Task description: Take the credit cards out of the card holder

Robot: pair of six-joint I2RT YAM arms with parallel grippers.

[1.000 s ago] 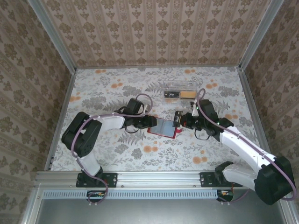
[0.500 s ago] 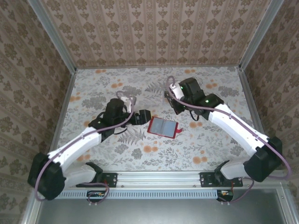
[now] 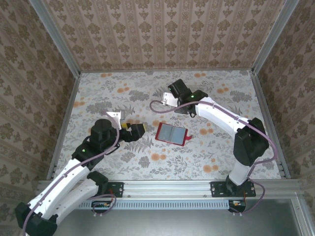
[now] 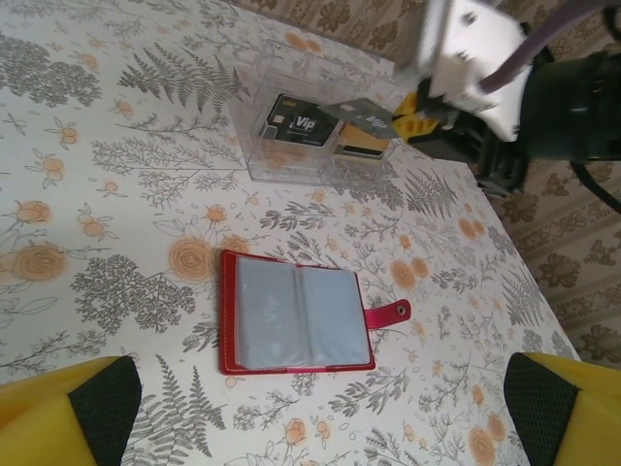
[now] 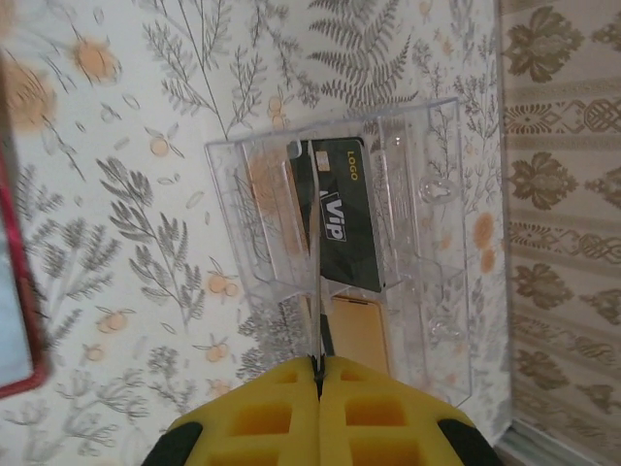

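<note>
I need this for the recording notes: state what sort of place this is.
Most likely a purpose-built robot test cell, not a lived-in room: wallpapered panels in an aluminium frame box in a floral-covered table, and the left arm and right arm are bolted to a metal rail at its near edge.

So the left gripper [image 3: 138, 130] backed off the card holder [image 3: 171, 133] and opened wide — right gripper [image 5: 318, 377] carried a card [image 4: 367, 116] over to the clear tray [image 5: 435, 223].
</note>
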